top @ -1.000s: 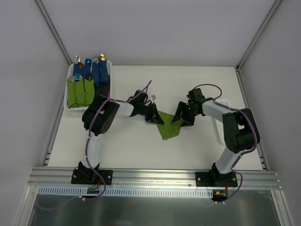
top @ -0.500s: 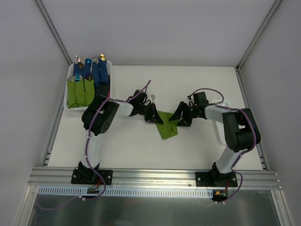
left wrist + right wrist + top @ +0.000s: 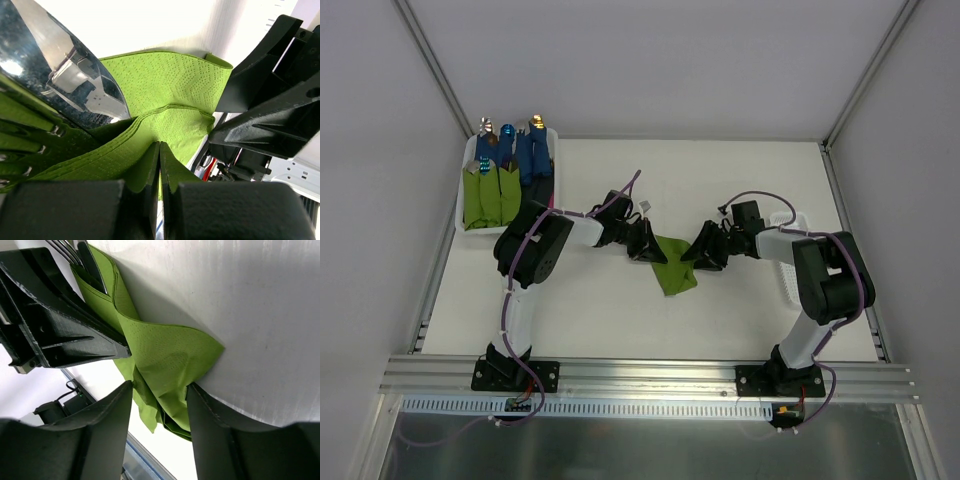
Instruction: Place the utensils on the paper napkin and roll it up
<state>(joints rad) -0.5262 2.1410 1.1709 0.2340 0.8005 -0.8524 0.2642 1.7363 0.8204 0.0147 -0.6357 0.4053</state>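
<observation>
The lime-green paper napkin (image 3: 675, 272) lies partly folded at the table's middle, wrapped around the utensils. A shiny metal head (image 3: 75, 75) shows in the left wrist view, and fork tines (image 3: 67, 250) stick out of the fold in the right wrist view. The dark handles are hidden inside the paper. My left gripper (image 3: 655, 250) is shut on a fold of the napkin (image 3: 165, 80) at its left corner. My right gripper (image 3: 698, 255) is open, and its fingers (image 3: 100, 440) straddle the napkin's folded right corner (image 3: 160, 355). The two grippers face each other closely.
A white tray (image 3: 461, 205) at the back left holds green and blue rolled bundles. A white basket (image 3: 792, 285) sits on the right, partly behind my right arm. A small white item (image 3: 647, 208) lies behind the left gripper.
My right gripper has moved slightly left at the napkin's right corner. The napkin looks a little narrower. The left gripper has stayed put.
</observation>
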